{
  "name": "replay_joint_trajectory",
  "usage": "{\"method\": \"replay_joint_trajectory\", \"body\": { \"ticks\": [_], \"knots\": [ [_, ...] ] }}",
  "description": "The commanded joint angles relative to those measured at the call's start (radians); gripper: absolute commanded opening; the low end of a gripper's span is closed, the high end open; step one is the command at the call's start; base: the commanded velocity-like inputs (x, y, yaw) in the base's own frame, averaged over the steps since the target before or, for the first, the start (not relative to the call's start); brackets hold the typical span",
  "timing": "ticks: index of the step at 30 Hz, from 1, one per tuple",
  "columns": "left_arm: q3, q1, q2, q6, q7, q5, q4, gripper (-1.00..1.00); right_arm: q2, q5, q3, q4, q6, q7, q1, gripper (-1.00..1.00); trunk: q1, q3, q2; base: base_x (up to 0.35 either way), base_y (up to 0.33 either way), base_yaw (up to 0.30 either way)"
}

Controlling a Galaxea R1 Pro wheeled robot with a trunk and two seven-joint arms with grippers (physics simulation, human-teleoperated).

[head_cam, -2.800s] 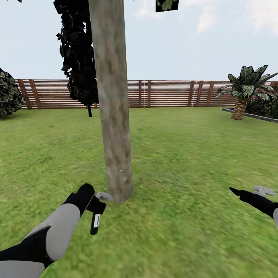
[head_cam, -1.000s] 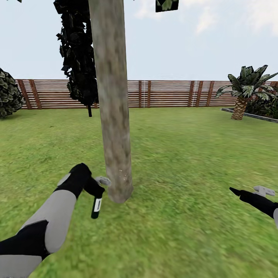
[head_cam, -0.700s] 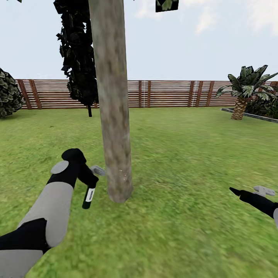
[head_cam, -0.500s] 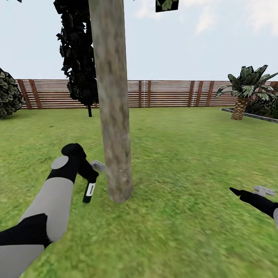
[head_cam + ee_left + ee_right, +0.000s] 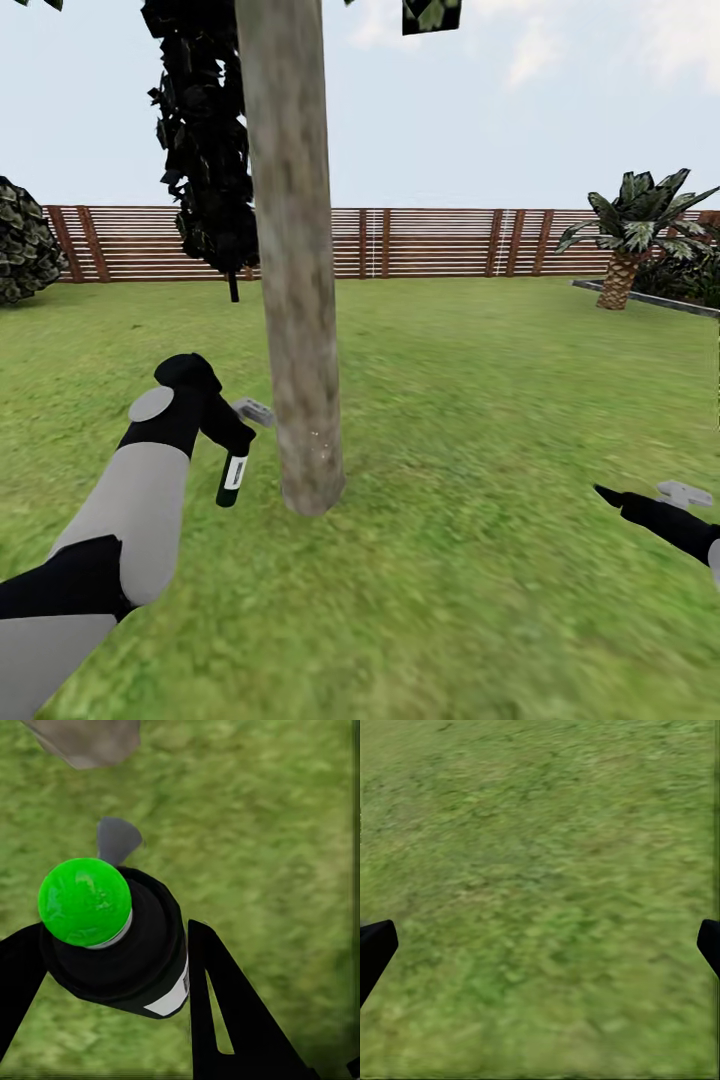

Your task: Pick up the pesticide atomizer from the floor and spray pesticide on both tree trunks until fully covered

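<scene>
A thick grey-brown tree trunk (image 5: 298, 300) rises from the lawn just ahead, its base also visible in the left wrist view (image 5: 90, 739). My left gripper (image 5: 225, 435) is shut on the pesticide atomizer (image 5: 233, 478), a dark bottle with a white label hanging below the fingers. Its grey nozzle (image 5: 254, 410) points at the trunk from close by on the left. In the left wrist view the atomizer (image 5: 112, 937) shows a bright green cap between the black fingers (image 5: 225, 1012). My right gripper (image 5: 610, 495) hangs low over grass at the right, open and holding nothing (image 5: 540, 945).
A brown slat fence (image 5: 430, 242) closes the lawn at the back. A dark narrow conifer (image 5: 205, 150) stands behind the trunk, a round shrub (image 5: 25, 245) at far left, a short palm (image 5: 630, 240) beside a raised bed edge (image 5: 650, 300) at right.
My left arm has lifted the atomizer higher along the trunk's left side, from near the base to well above it. The right arm has stayed still.
</scene>
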Motion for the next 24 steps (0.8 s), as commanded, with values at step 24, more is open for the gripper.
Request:
{"method": "replay_joint_trajectory", "body": {
  "ticks": [24],
  "knots": [
    [0.0, -0.118, -0.03, 0.141, 0.0, 0.06, 0.0, -1.0, 0.0, 0.0, 0.0, 0.0, 0.0, 0.0, 0.0, 1.0, 0.0, 0.0, 0.0, -0.085, 0.0, 0.0]
  ]
}}
